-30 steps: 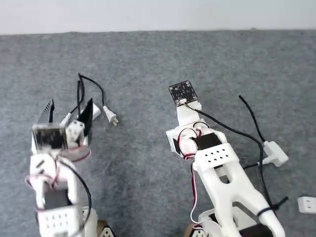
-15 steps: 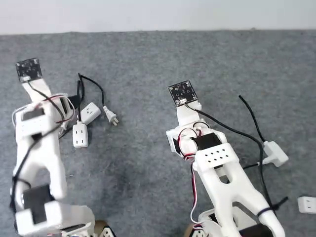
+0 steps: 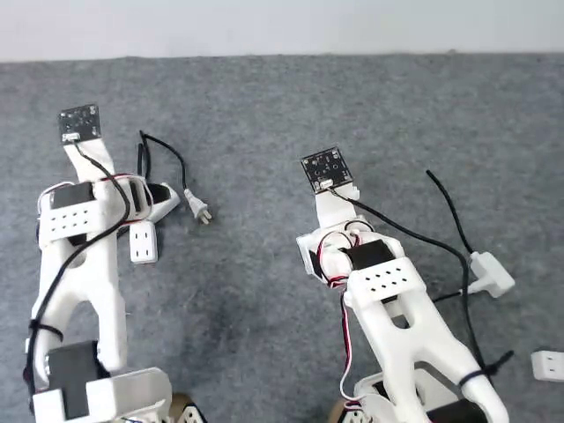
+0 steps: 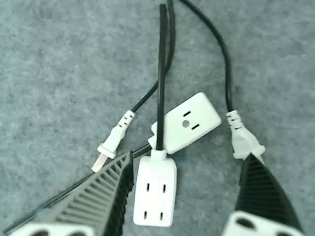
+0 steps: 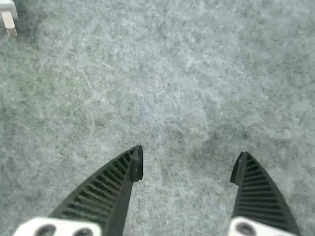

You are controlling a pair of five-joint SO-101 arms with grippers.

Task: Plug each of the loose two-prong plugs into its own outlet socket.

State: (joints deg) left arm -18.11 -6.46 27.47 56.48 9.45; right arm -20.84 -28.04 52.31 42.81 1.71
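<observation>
no plug is sitting in a socket yet, so the whole task is remaining. the left claw (image 4: 189,156) is hanging wide open, holding nothing, over the long socket block (image 4: 155,194) and the tilted socket block (image 4: 191,122) just beside it. one loose plug (image 4: 114,142) is lying by one jaw, a second plug (image 4: 243,140) by the other. crossing cords (image 4: 161,73) are crowding this spot. the right claw (image 5: 189,151) is gaping empty over bare worktop (image 3: 264,291), where open room is lying between the arms.
</observation>
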